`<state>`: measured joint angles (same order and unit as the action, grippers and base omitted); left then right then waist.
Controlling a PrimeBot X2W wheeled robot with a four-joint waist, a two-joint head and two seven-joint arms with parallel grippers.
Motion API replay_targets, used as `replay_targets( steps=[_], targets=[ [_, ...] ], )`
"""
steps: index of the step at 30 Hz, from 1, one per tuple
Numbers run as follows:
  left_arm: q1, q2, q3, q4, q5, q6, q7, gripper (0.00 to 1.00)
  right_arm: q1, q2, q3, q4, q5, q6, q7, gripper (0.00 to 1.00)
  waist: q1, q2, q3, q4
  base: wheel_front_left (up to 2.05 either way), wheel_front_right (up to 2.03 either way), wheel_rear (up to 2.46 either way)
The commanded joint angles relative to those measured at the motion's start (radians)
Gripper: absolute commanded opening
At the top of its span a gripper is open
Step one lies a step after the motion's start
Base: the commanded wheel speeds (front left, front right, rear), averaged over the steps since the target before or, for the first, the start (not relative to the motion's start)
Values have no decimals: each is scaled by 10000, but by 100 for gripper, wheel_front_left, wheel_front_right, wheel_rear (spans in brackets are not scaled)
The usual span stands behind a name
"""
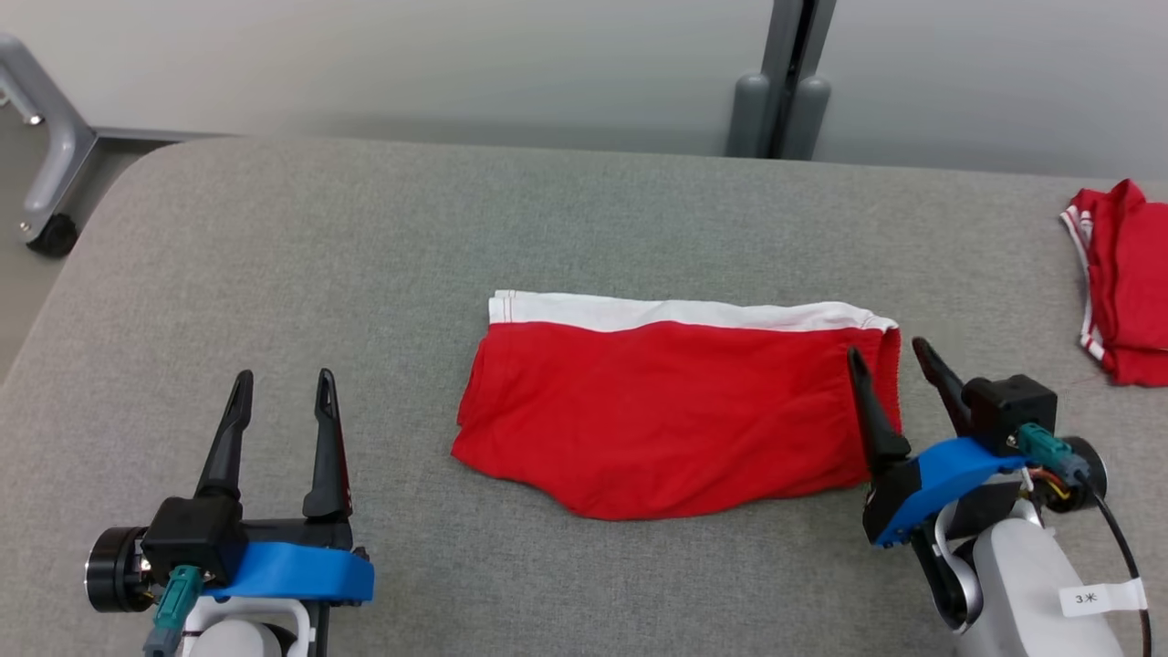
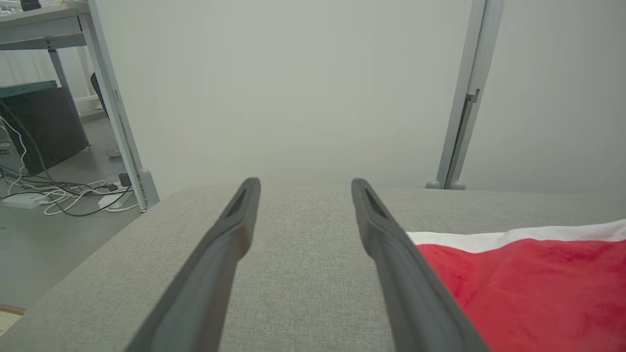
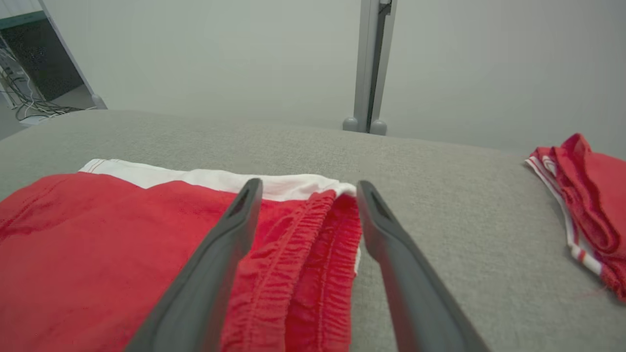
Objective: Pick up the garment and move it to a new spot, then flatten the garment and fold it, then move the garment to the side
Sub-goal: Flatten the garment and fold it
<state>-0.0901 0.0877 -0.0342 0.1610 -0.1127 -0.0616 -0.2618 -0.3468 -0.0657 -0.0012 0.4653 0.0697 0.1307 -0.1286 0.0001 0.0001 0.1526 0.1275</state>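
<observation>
Right claw [image 1: 885,349] gapes wide and empty, fingers astride the red shorts' [image 1: 666,411] three-o'clock edge, forearm leaning toward eleven; its wrist view shows gathered elastic there, unclear from the head; left claw [image 1: 285,374], equally wide, points to twelve over the grey table [image 1: 365,237]; the folded striped jersey [image 1: 1127,274] lies at two o'clock.

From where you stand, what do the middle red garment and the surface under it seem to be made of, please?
The red garment: soft matte fabric, likely a sports knit; it creases, and its gathered edge looks elasticated. The table surface: grey woven cloth, weave visible; rounded edges hint at padding.
</observation>
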Motion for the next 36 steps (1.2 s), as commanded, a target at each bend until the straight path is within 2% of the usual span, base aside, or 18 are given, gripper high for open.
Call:
replay_targets(
  steps=[1, 11, 16, 20, 21, 23, 28, 36],
  targets=[
    [-200, -28, 78, 21, 33, -21, -42, 100, -211, -34, -72, 234, -100, 1, -74, 100, -1, -1, 154, 132, 0, 0, 0],
    [-498, -174, 112, 182, 187, -173, -42, 100, -856, 32, -585, 2988, -189, 1, -596, 100, -1, -1, 490, 244, 0, 0, 0],
    [-625, -229, 118, 233, 234, -232, -42, 100, -1052, 94, -476, 3955, 157, 1, -770, 100, -1, -1, 501, 249, 0, 0, 0],
    [-625, -253, 99, 273, 259, -271, -42, 100, -1260, 158, -95, 4575, 929, 1, -736, 100, -1, -1, 505, 258, 0, 0, 0],
    [-633, -258, 95, 284, 254, -294, -42, 100, -1315, 169, 28, 4673, 1082, 2, -750, 50, -1, -1, 507, 262, 0, 0, 0],
    [-641, -273, 102, 303, 267, -328, -42, 100, -1441, 182, 251, 4840, 1400, 4, -815, 0, -1, -1, 502, 267, 0, 0, 0],
    [-411, -294, 192, 363, 348, -354, -42, 100, -1783, 1, 653, 4966, 2059, 1, -1016, 0, -1, -1, 335, 108, 0, 0, 0],
    [-175, -308, 349, 387, 371, -382, -42, 100, -1515, -1203, 1118, 4672, 2750, -1, -948, 0, -1, -1, -49, -314, 0, 0, 0]
  ],
)
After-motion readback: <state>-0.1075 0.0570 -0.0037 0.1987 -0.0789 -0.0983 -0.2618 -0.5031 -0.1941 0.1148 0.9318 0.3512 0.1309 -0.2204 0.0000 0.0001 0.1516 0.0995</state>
